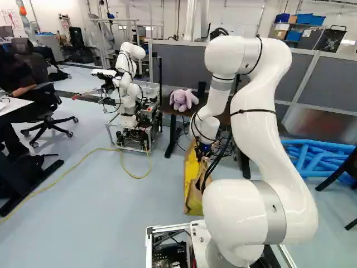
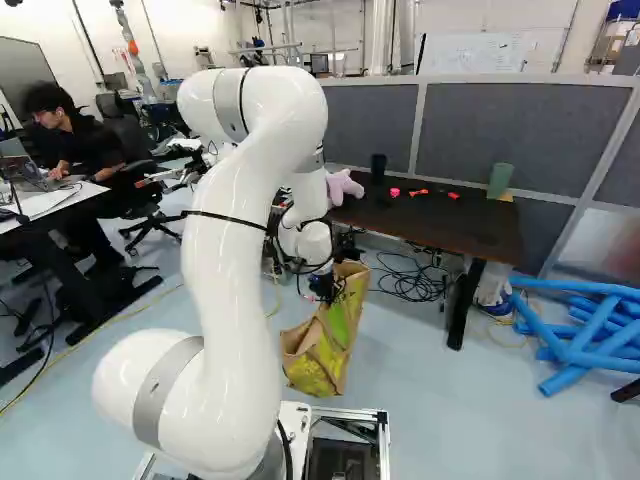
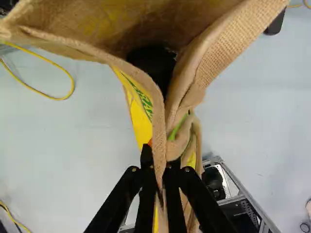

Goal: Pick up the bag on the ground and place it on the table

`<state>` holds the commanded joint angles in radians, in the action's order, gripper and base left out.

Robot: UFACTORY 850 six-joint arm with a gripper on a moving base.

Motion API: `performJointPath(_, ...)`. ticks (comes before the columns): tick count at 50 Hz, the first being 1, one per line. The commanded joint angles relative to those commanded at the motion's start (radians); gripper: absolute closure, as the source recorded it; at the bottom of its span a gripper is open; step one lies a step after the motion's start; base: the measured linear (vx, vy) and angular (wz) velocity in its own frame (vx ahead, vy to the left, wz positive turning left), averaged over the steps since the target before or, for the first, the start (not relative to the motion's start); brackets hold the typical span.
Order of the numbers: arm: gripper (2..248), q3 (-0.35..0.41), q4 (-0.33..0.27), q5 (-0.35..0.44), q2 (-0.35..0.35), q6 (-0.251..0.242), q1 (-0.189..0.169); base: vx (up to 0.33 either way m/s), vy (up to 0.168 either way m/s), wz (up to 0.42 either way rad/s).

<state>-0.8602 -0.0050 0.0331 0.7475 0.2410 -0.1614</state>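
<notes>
Jaws (image 2: 328,290) pinching rim of tan-and-yellow bag (image 2: 325,350), mouth gaping. Bag on near side of table (image 2: 430,226), lower than tabletop; cannot tell if bottom touches floor (image 2: 430,400). Purple plush toy (image 1: 183,100) on table.

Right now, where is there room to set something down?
Bare floor lies between the bag and blue tubes. The table looks free in front of the small red things; beneath it, cables crowd the floor.
</notes>
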Motion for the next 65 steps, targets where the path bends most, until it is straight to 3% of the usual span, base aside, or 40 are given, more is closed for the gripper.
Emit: performJointPath(65, 226, 0.042, 0.000, -0.214, -0.222, 0.000, -0.003, 0.000, 0.000, 0.000)
